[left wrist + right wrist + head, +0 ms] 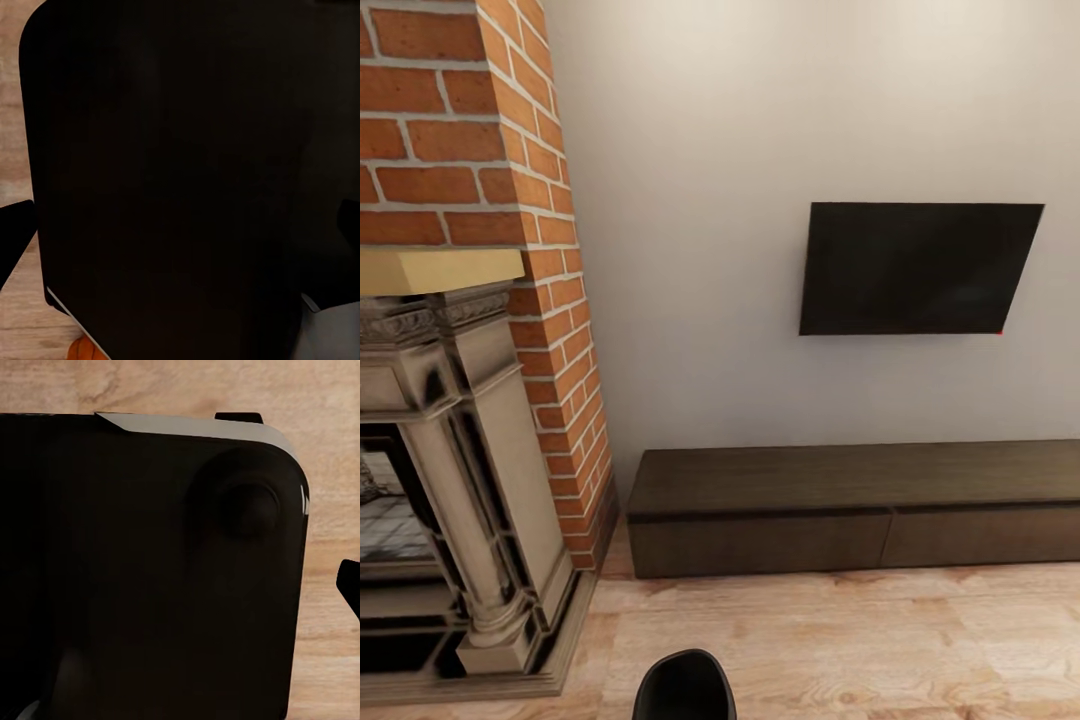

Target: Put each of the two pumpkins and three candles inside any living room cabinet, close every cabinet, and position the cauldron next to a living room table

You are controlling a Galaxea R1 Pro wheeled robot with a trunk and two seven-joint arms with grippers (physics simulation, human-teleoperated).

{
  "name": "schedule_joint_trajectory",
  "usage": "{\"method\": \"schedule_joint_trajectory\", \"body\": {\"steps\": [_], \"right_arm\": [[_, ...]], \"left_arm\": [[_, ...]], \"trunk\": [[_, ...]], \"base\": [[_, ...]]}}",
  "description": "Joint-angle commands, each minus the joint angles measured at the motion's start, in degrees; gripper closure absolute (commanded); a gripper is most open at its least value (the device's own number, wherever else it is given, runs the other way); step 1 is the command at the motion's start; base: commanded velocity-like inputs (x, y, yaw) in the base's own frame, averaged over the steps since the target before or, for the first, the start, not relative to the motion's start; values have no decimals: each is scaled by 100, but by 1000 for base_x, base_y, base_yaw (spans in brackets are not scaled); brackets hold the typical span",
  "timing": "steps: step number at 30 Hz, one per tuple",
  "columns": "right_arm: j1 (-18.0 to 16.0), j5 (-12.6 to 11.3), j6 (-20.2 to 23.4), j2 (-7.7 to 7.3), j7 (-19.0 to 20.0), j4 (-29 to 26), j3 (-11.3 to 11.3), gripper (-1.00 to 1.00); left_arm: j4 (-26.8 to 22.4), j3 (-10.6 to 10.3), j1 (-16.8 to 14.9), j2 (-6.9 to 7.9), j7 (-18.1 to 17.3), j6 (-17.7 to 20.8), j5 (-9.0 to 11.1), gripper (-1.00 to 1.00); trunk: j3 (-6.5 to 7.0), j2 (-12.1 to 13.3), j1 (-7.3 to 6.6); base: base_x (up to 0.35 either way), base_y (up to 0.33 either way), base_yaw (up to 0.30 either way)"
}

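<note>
Head view: the cabinet (860, 510) stands on the wooden floor (840, 640) flush against the pale wall (690, 200), long axis running along the wall from just beside the brick chimney column (550, 300) out past the picture's right edge; its two visible drawer fronts face the robot and sit shut. Above it a dark flat screen (920, 268) hangs on the wall. To the left, the ornate beige fireplace (460, 480) stands in front of the brick. A black rounded robot part (685, 685) pokes up at the bottom edge. Left wrist view: a large black robot body panel (180, 180) close to the lens, and past its edge a sliver of orange, possibly a pumpkin (84, 349), on the floor. Right wrist view: a similar black robot housing (150, 570) over floorboards. Neither pincer's state can be told; dark shapes at the wrist-frame edges may be fingers.
</note>
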Motion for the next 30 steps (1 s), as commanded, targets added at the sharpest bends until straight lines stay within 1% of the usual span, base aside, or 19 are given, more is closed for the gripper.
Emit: {"method": "schedule_joint_trajectory", "body": {"steps": [1, 10, 14, 30], "right_arm": [[-2, 2, -11, 2, -3, 5, -1, -100], [-2, 2, -11, 3, -3, 5, -1, -100], [-2, 1, -11, 4, -3, 2, -1, -100], [-2, 1, -11, 4, -3, 4, -1, -100]], "left_arm": [[-12, 0, 4, -2, 5, 3, 31, -100], [-12, 0, 4, -8, 3, 3, 31, -100], [-12, -17, 4, -34, -49, -5, 31, -100], [-16, -22, 4, -38, -68, -14, 20, -100]], "trunk": [[-5, -3, 0], [-5, -3, 0], [-5, -3, 0], [-5, -3, 0]], "base": [[3, 13, 0], [1, 3, 0], [0, 0, 0], [0, 0, 0]]}}
